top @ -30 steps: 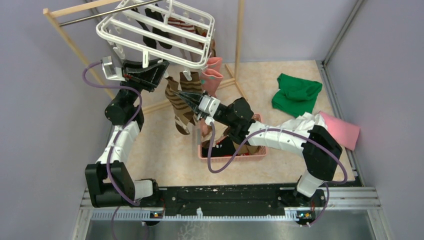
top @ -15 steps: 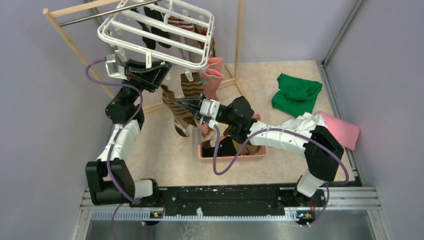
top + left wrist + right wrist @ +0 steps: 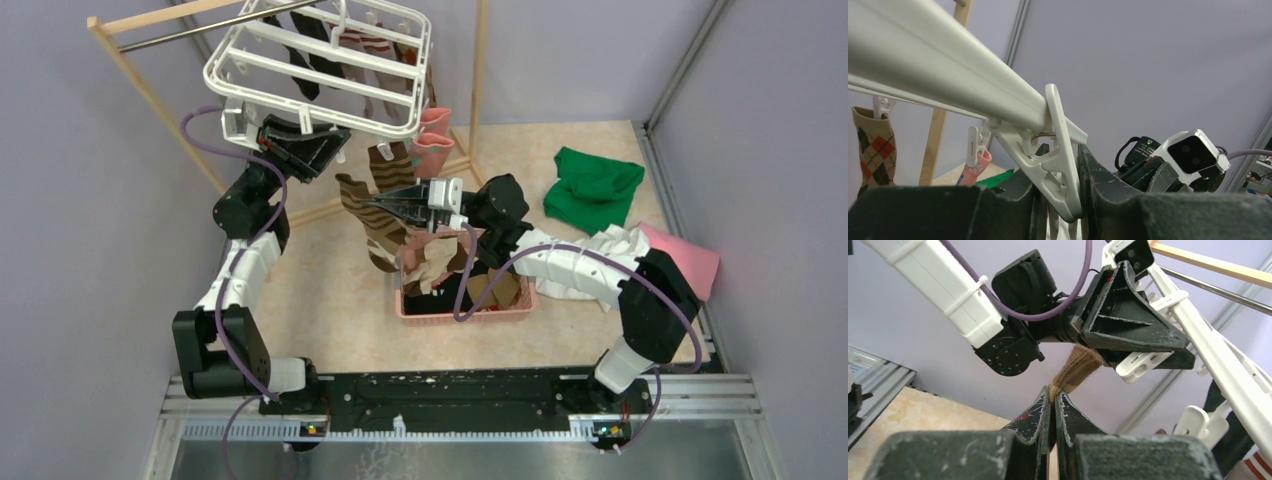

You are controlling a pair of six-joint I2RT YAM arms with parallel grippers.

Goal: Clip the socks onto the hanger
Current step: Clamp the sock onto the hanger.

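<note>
Two grips I'm running: left jaws squeezing a clip (image 3: 1060,165), right jaws pinching a striped sock (image 3: 380,240) just below; feeding its cuff in next.

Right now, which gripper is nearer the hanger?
Left. The left gripper is pinching a clip on the hanger, so it touches it. The right gripper is lower down and apart from it, shut on a brown sock.
</note>
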